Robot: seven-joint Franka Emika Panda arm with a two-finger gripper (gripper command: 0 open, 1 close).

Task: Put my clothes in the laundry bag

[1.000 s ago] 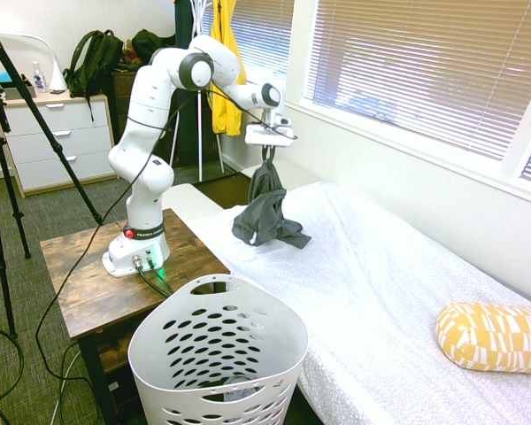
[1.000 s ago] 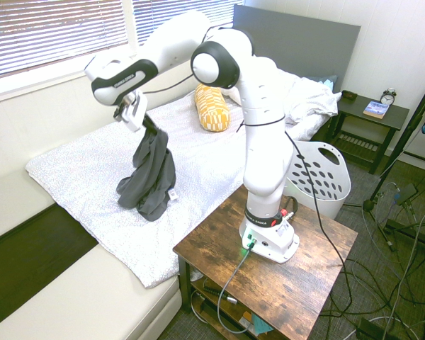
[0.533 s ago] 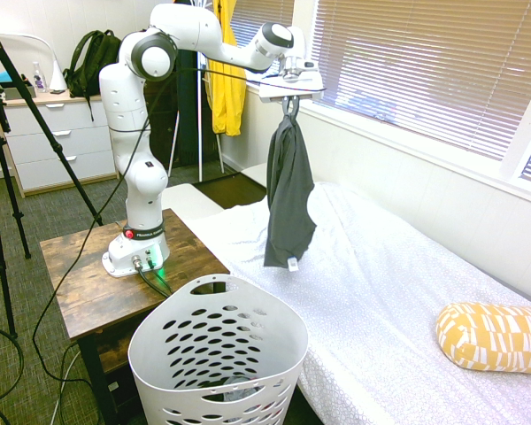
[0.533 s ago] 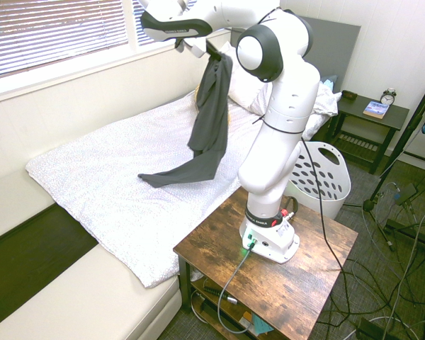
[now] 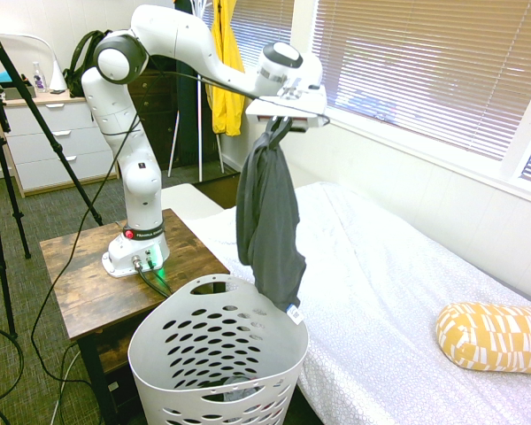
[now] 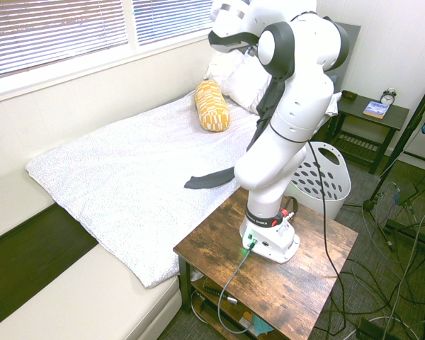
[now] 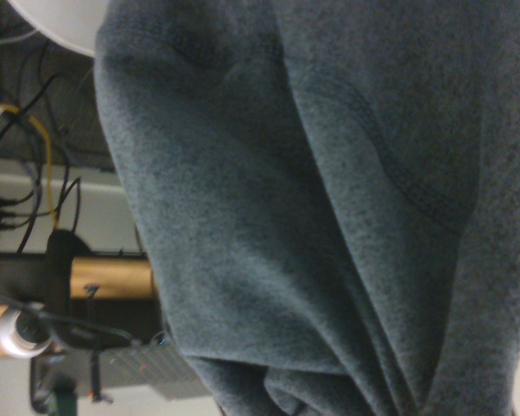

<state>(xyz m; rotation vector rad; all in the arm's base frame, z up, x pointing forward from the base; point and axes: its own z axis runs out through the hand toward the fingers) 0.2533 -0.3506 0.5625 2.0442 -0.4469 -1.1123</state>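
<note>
The dark charcoal-grey clothes hang full length from my gripper, which is shut on their top. Their lower end, with a small white tag, dangles right at the far rim of the white perforated laundry bag, which stands on the floor beside the bed. In the second exterior view the arm hides most of the clothes; a sleeve still trails over the bed's edge, and the laundry bag shows behind the arm. The wrist view is filled with grey clothes.
A bed with a white speckled cover lies along the window wall, with a yellow patterned bolster on it. A yellow garment hangs behind. The arm's base stands on a wooden side table. A nightstand is by the bed's head.
The arm has lifted the clothes off the bed and swung them from over the mattress toward the laundry bag; they now hang over its far rim.
</note>
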